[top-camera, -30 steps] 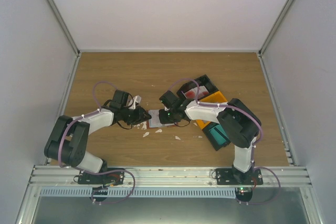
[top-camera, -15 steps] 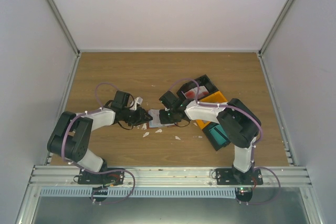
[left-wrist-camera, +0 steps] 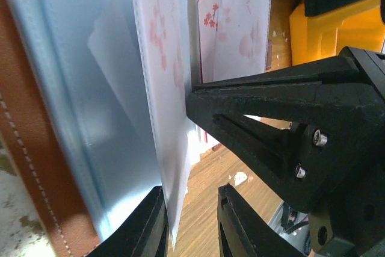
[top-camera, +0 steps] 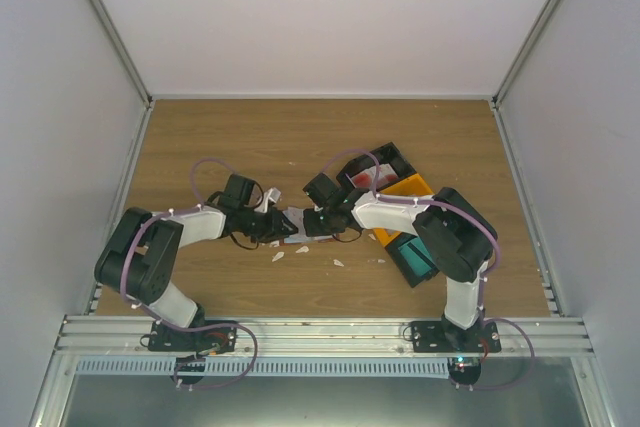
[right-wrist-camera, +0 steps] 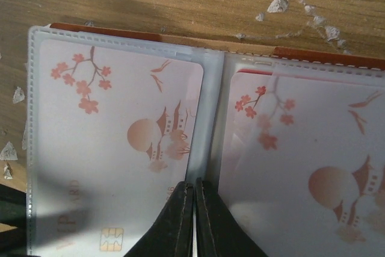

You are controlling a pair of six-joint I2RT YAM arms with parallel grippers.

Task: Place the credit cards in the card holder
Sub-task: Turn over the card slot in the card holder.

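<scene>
The card holder (top-camera: pixel 297 231) lies open on the table between both grippers; its reddish-brown cover (left-wrist-camera: pixel 36 167) and clear sleeves show in the wrist views. A whitish-pink credit card (right-wrist-camera: pixel 114 148) with blossoms sits in the left sleeve and a second card (right-wrist-camera: pixel 307 167) in the right sleeve. My right gripper (right-wrist-camera: pixel 194 188) is shut, its tips resting on the fold between those sleeves. One sleeve leaf holding a card (left-wrist-camera: pixel 162 88) stands upright between the fingers of my left gripper (left-wrist-camera: pixel 191 209), against one finger only, with a gap to the other. The right gripper's black body (left-wrist-camera: pixel 289 124) fills that view's right side.
A yellow bin (top-camera: pixel 405 190) and a black bin (top-camera: pixel 382 161) stand behind the right arm, and a black bin with a teal thing (top-camera: pixel 413 255) lies in front of it. White torn scraps (top-camera: pixel 278 255) lie in front of the holder, more scraps (right-wrist-camera: pixel 280 4) beyond it.
My left arm has moved right, bringing its gripper up to the card holder. My right gripper has closed its fingers and stayed in place.
</scene>
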